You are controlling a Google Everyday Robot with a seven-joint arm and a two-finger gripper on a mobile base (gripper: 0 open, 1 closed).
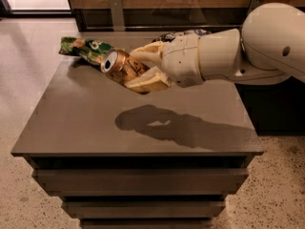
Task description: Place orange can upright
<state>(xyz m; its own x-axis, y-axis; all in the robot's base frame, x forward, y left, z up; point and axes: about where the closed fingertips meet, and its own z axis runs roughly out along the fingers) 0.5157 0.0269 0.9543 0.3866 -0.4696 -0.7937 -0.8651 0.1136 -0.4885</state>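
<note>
The pincer is over the far half of the table, pinching the can between its two pale fingers, one above and one below. The can lies tilted in that grip, its silver top turned to the left and a bit upward, held clear of the table. Just behind its top end, a green bag lies at the far left corner. The arm reaches in from the right and casts a shadow on the tabletop.
</note>
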